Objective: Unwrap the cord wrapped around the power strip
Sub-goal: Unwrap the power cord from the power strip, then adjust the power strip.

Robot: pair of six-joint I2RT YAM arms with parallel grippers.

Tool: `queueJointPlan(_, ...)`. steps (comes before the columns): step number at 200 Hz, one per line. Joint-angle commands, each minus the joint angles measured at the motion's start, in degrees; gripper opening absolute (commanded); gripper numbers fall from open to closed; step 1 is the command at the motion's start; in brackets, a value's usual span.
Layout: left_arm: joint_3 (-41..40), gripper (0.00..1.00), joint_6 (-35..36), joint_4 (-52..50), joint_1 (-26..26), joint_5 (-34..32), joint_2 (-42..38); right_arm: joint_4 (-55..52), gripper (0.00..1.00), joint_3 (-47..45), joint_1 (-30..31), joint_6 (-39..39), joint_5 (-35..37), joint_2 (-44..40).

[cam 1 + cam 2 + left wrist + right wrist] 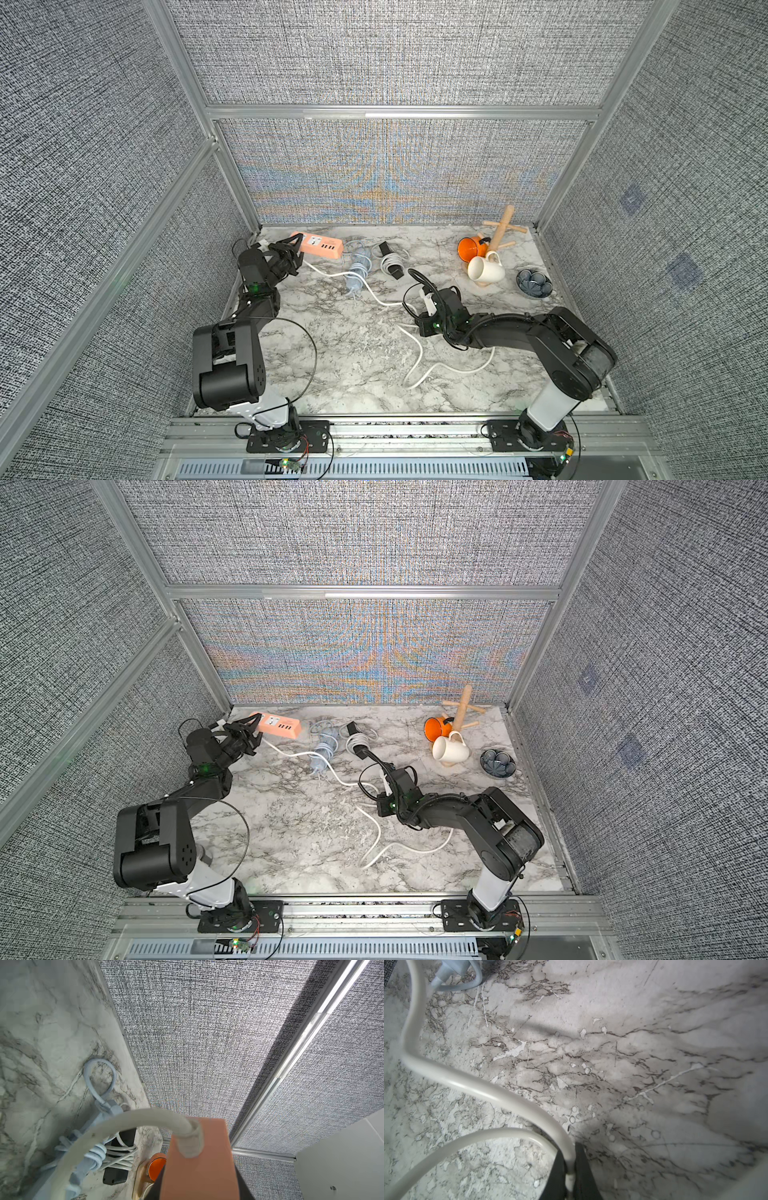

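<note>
The salmon power strip (322,245) (279,725) is held up over the back left of the marble table. My left gripper (297,249) (251,728) is shut on its near end. In the left wrist view the strip (199,1167) fills the space between the dark fingers (242,1186). Its white cord (374,297) (332,773) (145,1118) leaves that end and runs loose across the table, off the strip's body. At mid-table my right gripper (422,299) (385,781) (570,1159) is shut on the cord (483,1088). Beyond the grip, the cord loops toward the front (419,365).
A pale blue strip with its cord wound round it (357,270) and a black strip wrapped in white cord (390,262) lie on the table, lower than the salmon one. At the back right are a wooden mug tree (503,228), an orange mug (471,248), a white mug (485,269) and a dark bowl (534,283).
</note>
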Motion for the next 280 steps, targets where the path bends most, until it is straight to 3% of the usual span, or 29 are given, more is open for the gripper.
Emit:
queueJointPlan(1,1.66,0.0,6.83,-5.17,-0.77,0.23,-1.92,-2.37,0.0,1.19,-0.05,-0.46,-1.48,-0.53)
queueJointPlan(12,2.68,0.0,10.17,-9.58,-2.34,0.14,-3.25,-3.35,0.0,2.03,0.2,-1.42,-3.67,-1.16)
queueJointPlan(38,5.06,0.0,18.77,-19.93,-6.56,-2.06,-6.3,-8.05,0.39,5.77,1.08,-5.08,-7.19,-3.78)
queueJointPlan(64,8.06,0.0,24.88,-27.86,-12.3,-4.68,-7.02,-12.63,0.64,6.54,1.22,-9.05,-9.06,-9.28)
queueJointPlan(85,9.67,0.0,28.05,-31.24,-16.4,-5.72,-6.33,-16.23,0.75,7.31,1.12,-13.2,-10.74,-14.37)
queueJointPlan(110,12.0,0.0,33.04,-36.11,-21.1,-7.06,-5.01,-19.08,0.81,10.02,1.15,-16.69,-11.01,-18.96)
queueJointPlan(153,16.23,0.0,37.28,-39.83,-27.37,-6.88,-1.75,-24.85,0.98,21.18,1.28,-19.76,-10.83,-15.9)
queueJointPlan(199,19.0,0.0,39.25,-41.45,-32.03,-8.74,-0.01,-26.05,0.98,28.34,1.4,-12.71,-9.53,-9.75)
queueJointPlan(218,20.21,0.0,39.73,-41.88,-33.41,-9.44,0.77,-25.4,0.93,29.56,1.42,-9.23,-10.59,-7.62)
queueJointPlan(249,21.2,0.0,39.51,-41.27,-34.36,-9.88,1.05,-23.91,0.8,28.62,1.16,-5.86,-10.44,-6.46)
queueJointPlan(280,21.4,0.0,39.44,-41.27,-34.93,-9.92,0.83,-22.99,0.54,27.44,0.72,-4.82,-10.13,-6.56)
